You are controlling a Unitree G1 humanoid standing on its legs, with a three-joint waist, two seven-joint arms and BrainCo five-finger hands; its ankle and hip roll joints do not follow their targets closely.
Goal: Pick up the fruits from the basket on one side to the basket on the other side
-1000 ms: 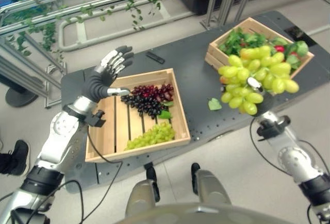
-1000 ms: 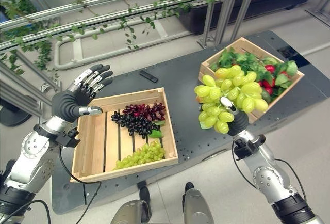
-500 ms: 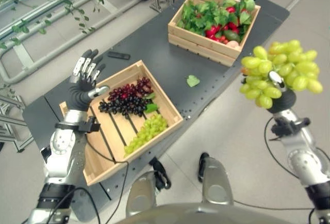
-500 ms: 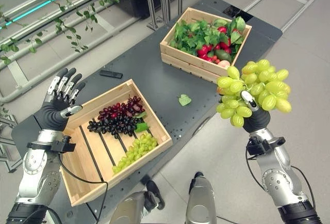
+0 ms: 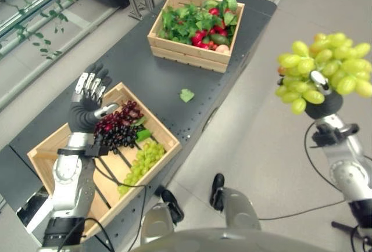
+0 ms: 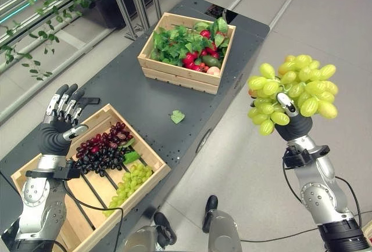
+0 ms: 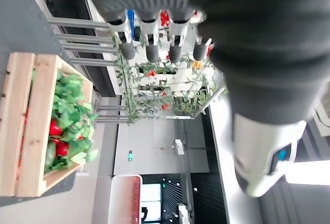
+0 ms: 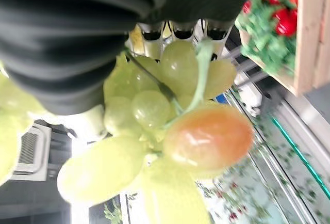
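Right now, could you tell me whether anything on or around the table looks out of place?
A single green leaf lies loose on the dark table, between the two crates rather than in either. The right hand holds the green grape bunch up over the floor, beyond the table's edge.

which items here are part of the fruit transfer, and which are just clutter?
Part of the job:
- green grape bunch in the right hand, held up over the floor
- far crate of greens and red fruit
- near crate with dark grapes and green grapes
- left hand, open above the near crate

Lying about:
- loose green leaf on the table
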